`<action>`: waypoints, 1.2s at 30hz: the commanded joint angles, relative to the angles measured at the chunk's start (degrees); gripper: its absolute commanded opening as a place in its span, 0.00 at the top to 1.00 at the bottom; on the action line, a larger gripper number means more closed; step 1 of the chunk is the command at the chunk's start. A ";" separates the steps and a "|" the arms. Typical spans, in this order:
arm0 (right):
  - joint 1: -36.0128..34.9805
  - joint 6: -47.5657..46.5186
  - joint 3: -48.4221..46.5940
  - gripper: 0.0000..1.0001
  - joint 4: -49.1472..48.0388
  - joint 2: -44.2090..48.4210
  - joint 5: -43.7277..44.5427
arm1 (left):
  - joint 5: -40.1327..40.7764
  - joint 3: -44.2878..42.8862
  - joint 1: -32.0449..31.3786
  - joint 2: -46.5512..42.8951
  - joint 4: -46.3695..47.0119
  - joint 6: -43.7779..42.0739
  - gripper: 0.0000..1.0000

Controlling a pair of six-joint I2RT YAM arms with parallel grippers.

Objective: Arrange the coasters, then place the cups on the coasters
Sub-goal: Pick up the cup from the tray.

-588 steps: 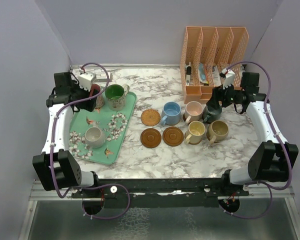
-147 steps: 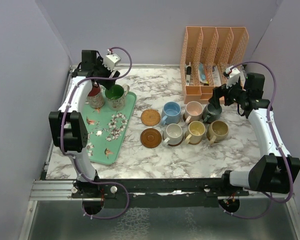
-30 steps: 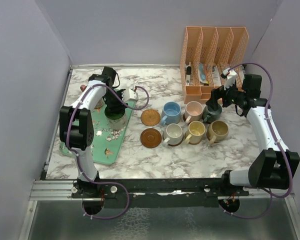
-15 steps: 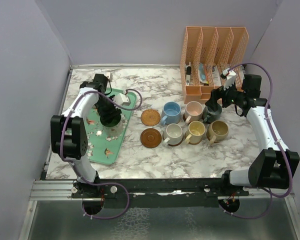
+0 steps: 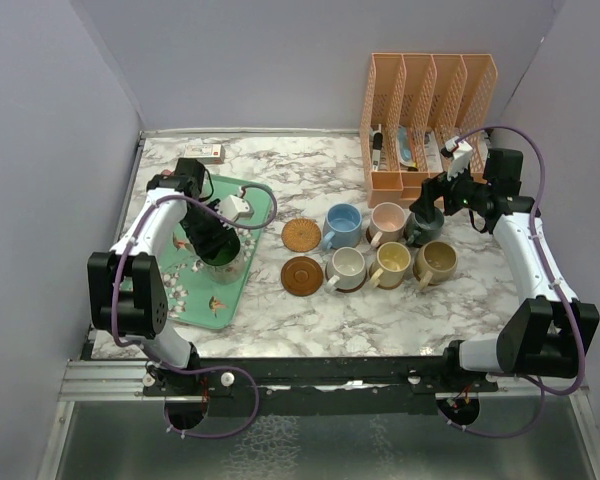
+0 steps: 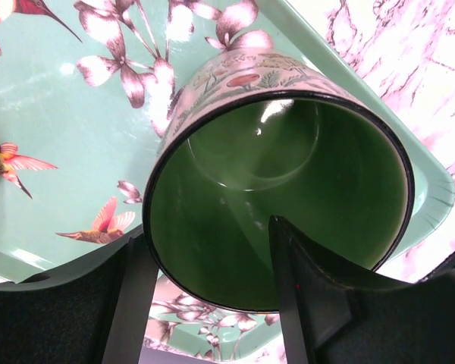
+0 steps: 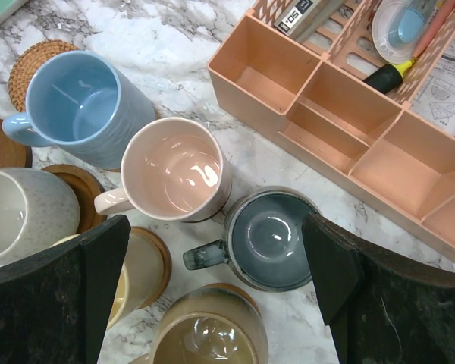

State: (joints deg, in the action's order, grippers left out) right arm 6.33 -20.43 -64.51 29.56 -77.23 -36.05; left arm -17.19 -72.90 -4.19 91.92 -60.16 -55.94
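**Green mug (image 6: pixel 288 174) straddled on the tray**

Green inside and flower-printed outside, it stands on the mint floral tray (image 6: pixel 61 152). The left end effector (image 6: pixel 208 231) is partly open, with one finger inside the rim and one outside, not clamped. The right end effector (image 7: pixel 212 227) hangs wide open and empty over the dark grey-teal mug (image 7: pixel 269 243). On the marble tabletop (image 5: pixel 310 320), the cream mug (image 5: pixel 346 266) sits on a brown coaster (image 7: pixel 82 189). A woven coaster (image 5: pixel 301 235) and a dark brown coaster (image 5: pixel 302 275) lie bare.
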 commanded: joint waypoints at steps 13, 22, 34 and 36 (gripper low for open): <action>-0.18 -0.32 -0.04 0.02 0.15 -0.46 -1.36 | -3.79 -6.77 -1.26 4.02 0.83 -4.17 0.51; -0.18 -0.29 -0.09 0.02 0.23 -1.11 -1.50 | -3.63 -6.13 -1.52 4.56 0.83 -4.47 0.67; -0.18 -0.23 -0.09 0.02 0.37 -1.32 -1.76 | 1.20 -6.47 -2.27 4.23 0.17 -3.02 0.89; -0.18 -0.21 -0.04 0.02 0.32 -1.29 -1.78 | 2.50 -7.05 -2.61 3.50 -0.48 -2.52 0.92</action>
State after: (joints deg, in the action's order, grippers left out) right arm 6.33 -20.43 -64.51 29.78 -78.11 -36.38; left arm -18.11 -78.76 -6.13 96.44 -58.74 -59.48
